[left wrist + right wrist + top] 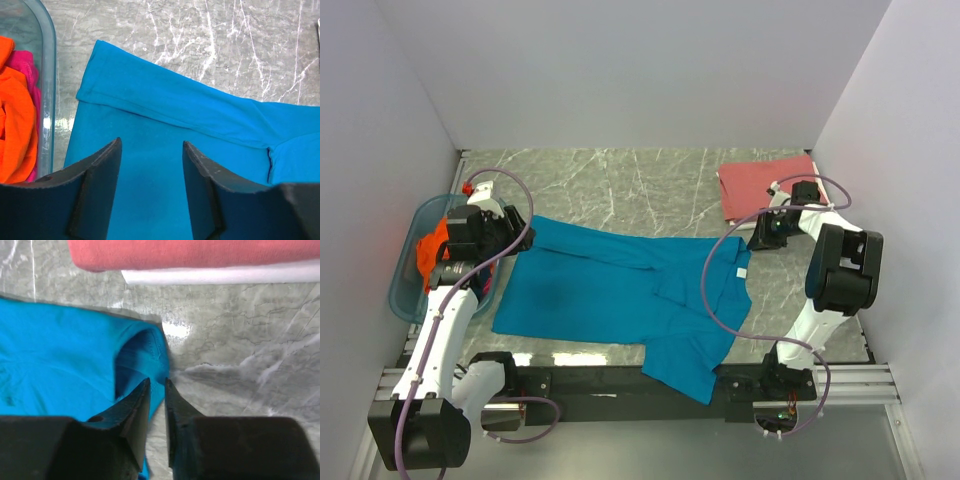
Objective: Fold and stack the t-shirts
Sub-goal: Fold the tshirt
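From above, a dusty red t-shirt [765,185] lies folded flat at the far right corner of the grey marble-patterned bench [620,185], so one shirt looks done. A teal blue t-shirt [620,290] is spread across the middle with its far edge turned over and a sleeve trailing off the near edge, which I judge to be mid-fold. A bright orange t-shirt [432,245] sits crumpled in the translucent blue plastic tub [405,300] at left, untouched. The left gripper [510,235] is at the teal shirt's left end and the right gripper [755,240] is by its collar. In the left wrist view that gripper's fingers stand well apart above the teal cloth, just short of the folded-over band, holding nothing, with the tub and its orange cloth off to the left. In the right wrist view the fingers are only a slit apart. The collar edge lies against the left finger and teal cloth shows between them. The red shirt rests well beyond.
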You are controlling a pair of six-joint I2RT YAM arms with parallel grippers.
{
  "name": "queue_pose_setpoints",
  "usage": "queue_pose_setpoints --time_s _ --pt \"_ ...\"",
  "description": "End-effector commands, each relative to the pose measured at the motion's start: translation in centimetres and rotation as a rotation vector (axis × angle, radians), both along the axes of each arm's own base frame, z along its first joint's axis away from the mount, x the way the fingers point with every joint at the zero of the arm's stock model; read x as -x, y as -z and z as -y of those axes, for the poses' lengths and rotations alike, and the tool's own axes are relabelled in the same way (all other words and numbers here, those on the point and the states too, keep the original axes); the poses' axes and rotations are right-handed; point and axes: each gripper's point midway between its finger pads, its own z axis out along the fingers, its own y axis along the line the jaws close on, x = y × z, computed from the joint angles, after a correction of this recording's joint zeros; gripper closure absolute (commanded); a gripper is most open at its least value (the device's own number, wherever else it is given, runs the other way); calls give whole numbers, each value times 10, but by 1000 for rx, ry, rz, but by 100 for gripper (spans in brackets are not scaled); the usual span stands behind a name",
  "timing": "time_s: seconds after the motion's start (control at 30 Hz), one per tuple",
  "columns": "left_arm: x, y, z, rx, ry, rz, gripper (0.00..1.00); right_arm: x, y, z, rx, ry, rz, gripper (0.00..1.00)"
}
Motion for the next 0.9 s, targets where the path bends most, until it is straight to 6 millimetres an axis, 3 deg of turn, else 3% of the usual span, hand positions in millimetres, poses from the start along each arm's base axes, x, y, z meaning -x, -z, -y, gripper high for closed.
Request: queue_pose_setpoints --time_s 0.0,0.03,0.07,0.17,0.23,0.3,0.4,0.53,0.6,0.87 --pt "-1 -14 -1 -1 -6 57 41 -4 -25 4 31 -76 93 73" --pt "-3 -15 -4 4 -33 59 38 -2 -37 -2 10 -126 135 71" --pt "-2 -15 -6 7 -53 61 27 0 -42 -4 18 -199 174 69" --pt "0 -15 -10 50 -118 58 9 10 -64 -19 -6 -340 289 58" --pt "2 -13 -2 99 -96 49 9 18 -75 -26 -16 -399 336 55" --pt "7 -9 8 141 -60 31 9 15 -80 -27 1 -427 391 53" --pt "10 -3 17 175 -23 14 10 4 -73 -17 48 -374 392 50" --pt "6 7 25 185 31 -32 14 -14 -46 -8 24 -289 261 46" --pt "2 11 28 191 52 -60 19 -19 -40 -8 9 -265 227 44" --pt "2 21 27 181 59 -84 20 -36 -24 -18 8 -202 164 42"
